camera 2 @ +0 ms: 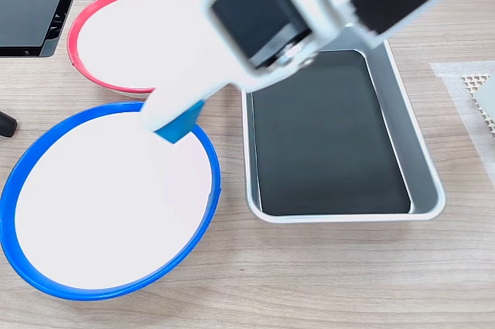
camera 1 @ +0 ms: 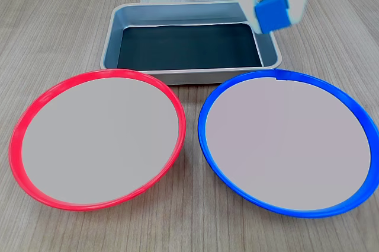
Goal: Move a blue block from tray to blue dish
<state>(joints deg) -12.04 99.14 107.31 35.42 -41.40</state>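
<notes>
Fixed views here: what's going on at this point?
The arm's claw holds the blue block in the air, lifted out of the tray, whose dark bottom is bare. In a fixed view the block hangs over the blue dish, not yet set down. The red dish lies alongside.

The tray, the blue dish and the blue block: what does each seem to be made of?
The tray: likely brushed metal, with a satin silver-grey rim and a dark matte bottom. The blue dish: probably plastic, with a saturated glossy rim and a pale flat centre. The blue block, held between the jaws: uniform matte blue, plastic or foam; I cannot tell which.
</notes>
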